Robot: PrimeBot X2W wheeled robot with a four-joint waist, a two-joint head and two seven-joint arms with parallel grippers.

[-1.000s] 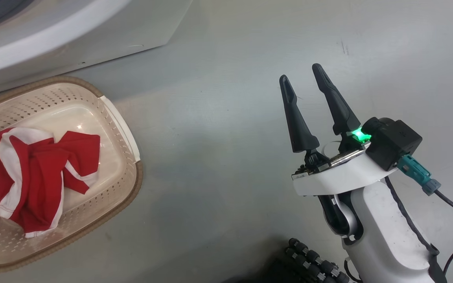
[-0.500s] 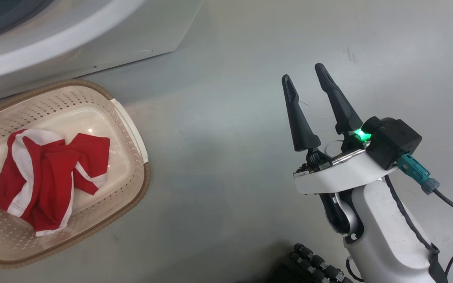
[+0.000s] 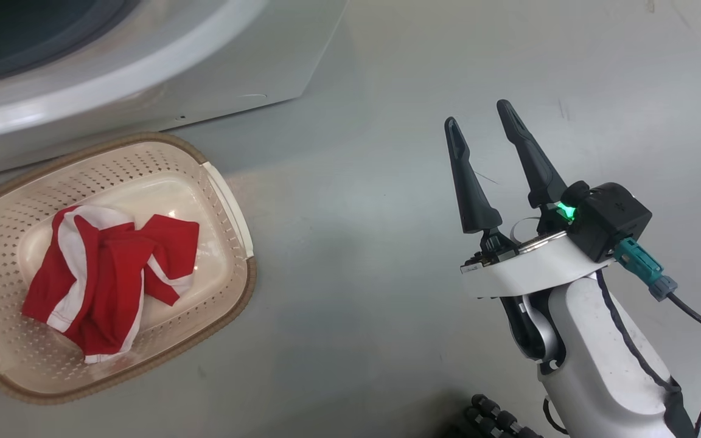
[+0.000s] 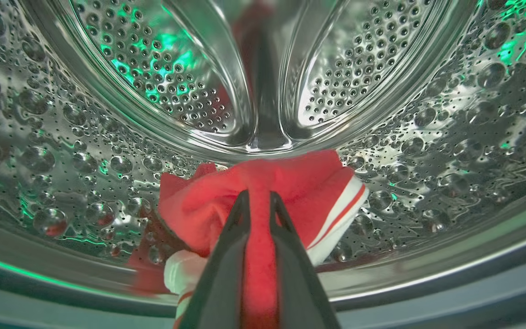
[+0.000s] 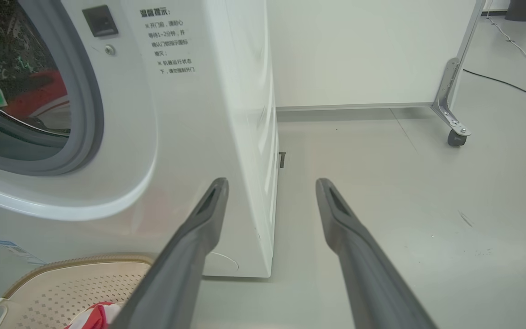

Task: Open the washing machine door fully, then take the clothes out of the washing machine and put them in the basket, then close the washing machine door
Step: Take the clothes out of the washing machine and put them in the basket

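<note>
Red-and-white striped cloth garment point(image 4: 299, 183) pinched between the dark fingers point(image 4: 222, 265) of the left gripper point(image 4: 259, 195), low in the perforated steel drum point(image 4: 427, 137) of the white front-loading washing machine point(image 5: 190, 137). Then, landed in the cream perforated plastic basket point(image 3: 246, 286): another red striped bundle point(image 3: 107, 274). Far right, hovering over grey floor point(image 3: 356, 213), right gripper point(image 3: 477, 114) spread wide and empty. Seemingly mid-unload: lifting this piece out, dropping it, closing the door all left.

The basket point(image 3: 162, 170), with clothes point(image 3: 107, 274) in it, stands just before the washing machine point(image 3: 253, 67).
</note>
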